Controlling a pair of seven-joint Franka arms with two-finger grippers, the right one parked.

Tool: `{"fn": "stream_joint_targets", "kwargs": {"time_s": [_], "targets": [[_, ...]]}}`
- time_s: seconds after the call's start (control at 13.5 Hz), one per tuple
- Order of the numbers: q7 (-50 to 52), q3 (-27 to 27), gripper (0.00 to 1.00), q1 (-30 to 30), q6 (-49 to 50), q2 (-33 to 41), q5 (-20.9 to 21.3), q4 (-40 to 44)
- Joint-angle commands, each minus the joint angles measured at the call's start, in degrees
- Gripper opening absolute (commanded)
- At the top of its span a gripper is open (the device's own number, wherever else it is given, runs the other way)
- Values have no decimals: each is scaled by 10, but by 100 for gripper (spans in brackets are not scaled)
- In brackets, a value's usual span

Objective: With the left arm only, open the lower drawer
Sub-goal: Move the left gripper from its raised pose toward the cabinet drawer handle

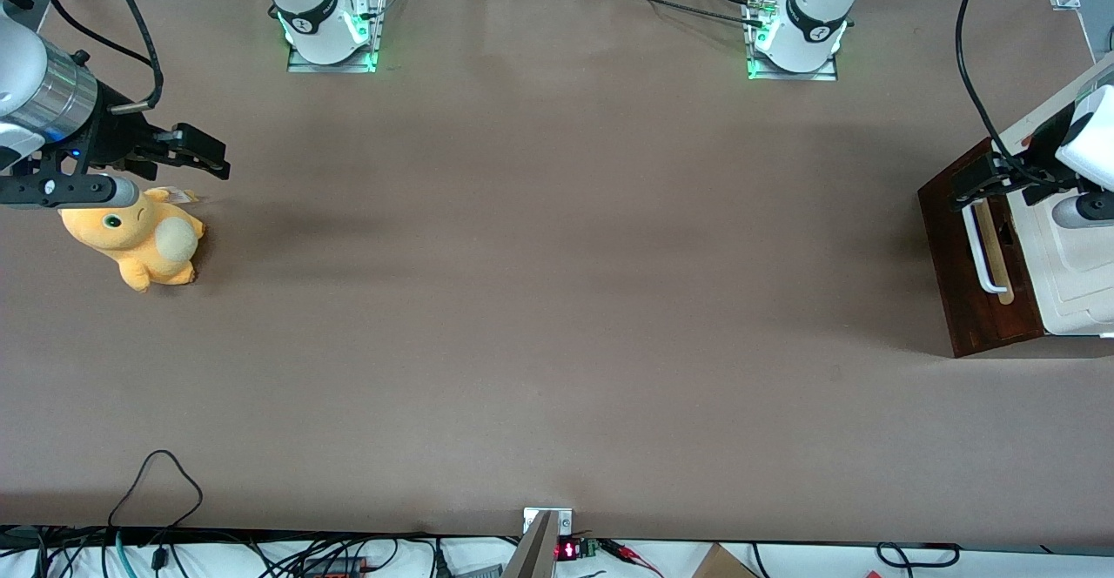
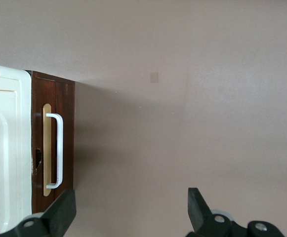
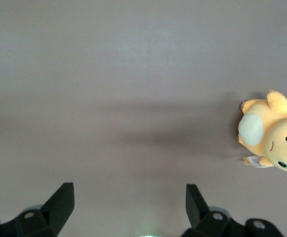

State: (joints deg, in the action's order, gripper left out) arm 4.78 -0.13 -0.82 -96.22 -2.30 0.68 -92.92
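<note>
I see the lower drawer (image 1: pixel 979 256) at the working arm's end of the table, its dark front facing the bare tabletop (image 1: pixel 557 299) and its white bar handle (image 2: pixel 58 150) running lengthwise along that front; the gripper (image 2: pixel 132 212) hangs above it with fingers (image 2: pixel 64 210) spread wide, nothing between them. One fingertip sits just over the drawer's front edge, the other over bare table; the handle lies just ahead of the nearer fingertip, untouched.

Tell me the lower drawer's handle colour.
White handle, clearest in the left wrist view.
</note>
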Motion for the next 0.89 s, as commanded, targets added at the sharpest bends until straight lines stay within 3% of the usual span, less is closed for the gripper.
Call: {"fn": "stream_joint_targets", "kwargs": {"time_s": [0.0,0.81], "targets": [[-6,-3,100,-5,15,5,-15,3],[-11,-8,100,-5,38,2,-11,0]]}}
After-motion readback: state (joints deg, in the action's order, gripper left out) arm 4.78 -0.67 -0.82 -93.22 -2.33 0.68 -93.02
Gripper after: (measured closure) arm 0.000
